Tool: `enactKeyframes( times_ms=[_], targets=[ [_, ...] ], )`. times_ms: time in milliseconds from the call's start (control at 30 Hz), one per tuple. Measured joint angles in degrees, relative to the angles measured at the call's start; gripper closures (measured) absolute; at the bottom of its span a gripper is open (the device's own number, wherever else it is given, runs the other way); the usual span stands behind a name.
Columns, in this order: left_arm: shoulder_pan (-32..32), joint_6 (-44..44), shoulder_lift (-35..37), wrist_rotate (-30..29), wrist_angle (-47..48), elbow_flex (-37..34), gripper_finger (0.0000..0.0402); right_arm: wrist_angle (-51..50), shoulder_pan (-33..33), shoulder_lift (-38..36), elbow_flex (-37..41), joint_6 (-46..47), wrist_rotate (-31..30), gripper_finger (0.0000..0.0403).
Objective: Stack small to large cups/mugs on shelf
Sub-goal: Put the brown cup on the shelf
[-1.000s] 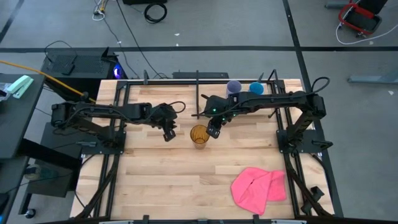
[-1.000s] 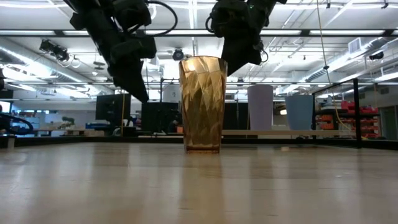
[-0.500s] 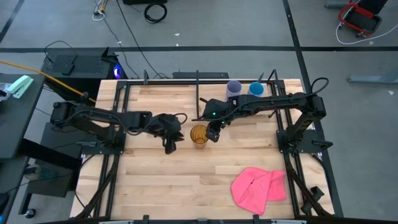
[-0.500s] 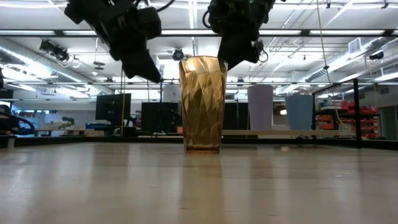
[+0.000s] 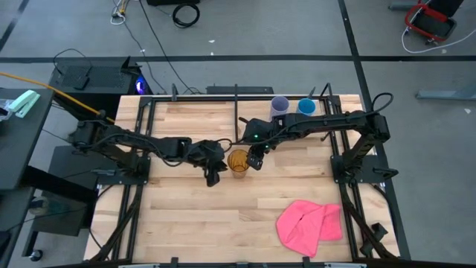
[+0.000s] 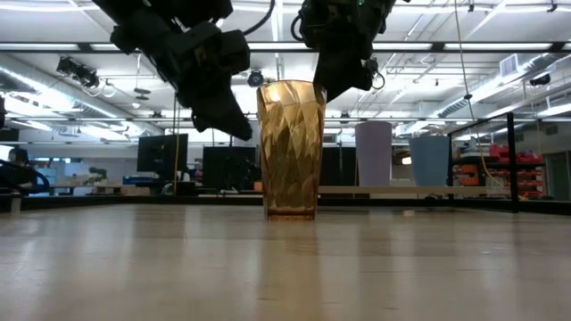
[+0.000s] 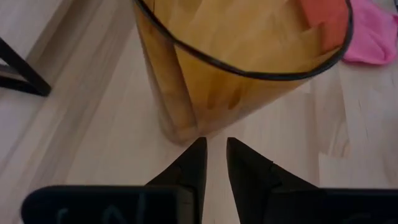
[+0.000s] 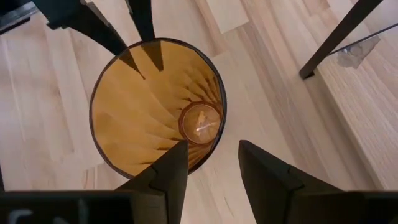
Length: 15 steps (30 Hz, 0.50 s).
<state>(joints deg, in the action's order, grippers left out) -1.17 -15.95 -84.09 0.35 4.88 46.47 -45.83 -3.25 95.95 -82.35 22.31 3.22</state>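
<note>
The amber ribbed tumbler [image 5: 238,161] stands upright on its base on the tabletop [image 6: 290,152]. My left gripper [image 7: 211,155] hovers just left of it, slanting down at its wall; only a narrow gap shows between the fingers, with nothing in it. My right gripper [image 8: 211,158] is open above the tumbler's right rim, one finger over the inside and one outside; I see no touch. The lavender cup [image 5: 280,105] and the blue cup [image 5: 306,106] stand on the shelf [image 5: 216,104] at the far edge.
A pink cloth [image 5: 309,225] lies crumpled near the table's front right corner. Black frame rods and posts [image 5: 236,112] run along the shelf and the table's sides. Bare wood lies in front of the tumbler.
My left gripper has moved toward the table's right, up to the tumbler's left side, tipping further down. The tumbler and my right gripper have kept still.
</note>
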Motion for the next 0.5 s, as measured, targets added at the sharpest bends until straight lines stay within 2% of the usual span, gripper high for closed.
enactKeyframes(
  times_ms=[167,500],
  targets=[
    [0.0,-0.25,-0.33,2.07,-2.04,0.03,0.0331,-0.05,0.0,0.01,0.33,0.0,0.0,0.0254],
    [0.42,-0.25,-0.33,2.09,-5.42,0.03,0.0341,-0.1,0.0,0.04,1.79,0.51,0.0,0.0254]
  ],
)
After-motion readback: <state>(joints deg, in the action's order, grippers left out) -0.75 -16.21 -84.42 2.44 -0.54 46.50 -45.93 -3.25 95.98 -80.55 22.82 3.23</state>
